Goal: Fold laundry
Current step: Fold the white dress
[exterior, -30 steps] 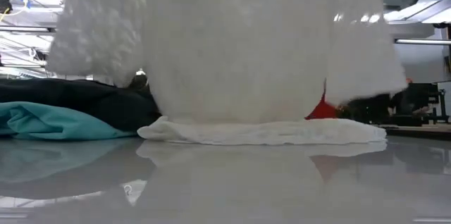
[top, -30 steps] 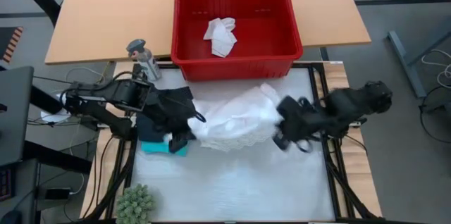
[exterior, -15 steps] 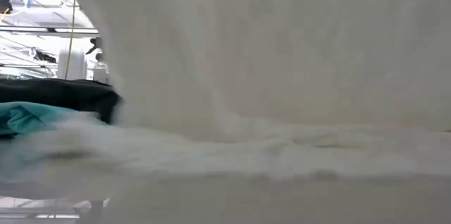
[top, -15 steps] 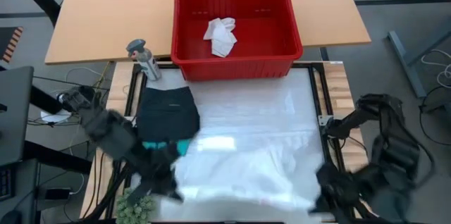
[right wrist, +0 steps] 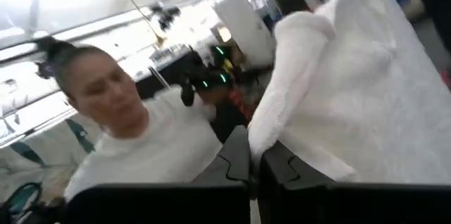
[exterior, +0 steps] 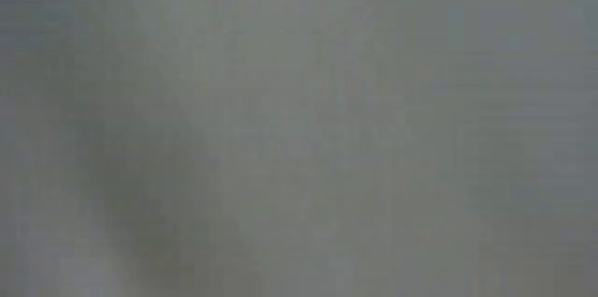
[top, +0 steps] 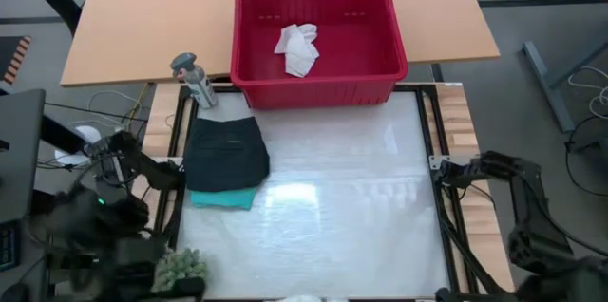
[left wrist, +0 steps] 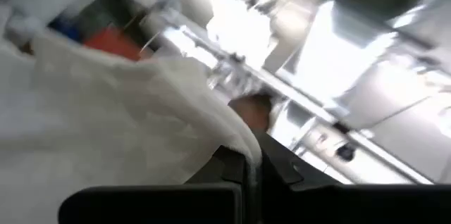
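High view: red basket (top: 318,41) as landmark, standing on a tan desk (top: 142,17) beyond the white mat (top: 332,207).

Item 1, white garment (left wrist: 106,132): fluffy, soft, light by its drape; sags between the grips, so likely to billow and bunch when laid down. Held off the near edge of the mat, far from the basket; only a sliver shows there from above. It fills the low view, hanging right at that lens. Best held at the corners or hem, as now.

Item 2, left gripper (left wrist: 246,171): near-left of the basket, off the mat. Jaws pinched shut on an edge of the white garment.

Item 3, right gripper (right wrist: 254,164): near-right of the basket, off the mat. Jaws clamped on another edge of the same garment.

Item 4, black garment (top: 226,153): folded, lying near-left of the basket on the mat, on top of the teal garment (top: 223,198). Both soft, flat and settled.

Item 5, small white cloth (top: 298,48): crumpled in the basket, not yet folded.

Item 6, mat: smooth, glossy, probably slick under cloth.

Item 7, surroundings: spray bottle (top: 193,79) just left of the basket; green plant (top: 180,271) at the mat's near-left corner; a person (right wrist: 127,139) in white in the right wrist view; ceiling lights overhead.
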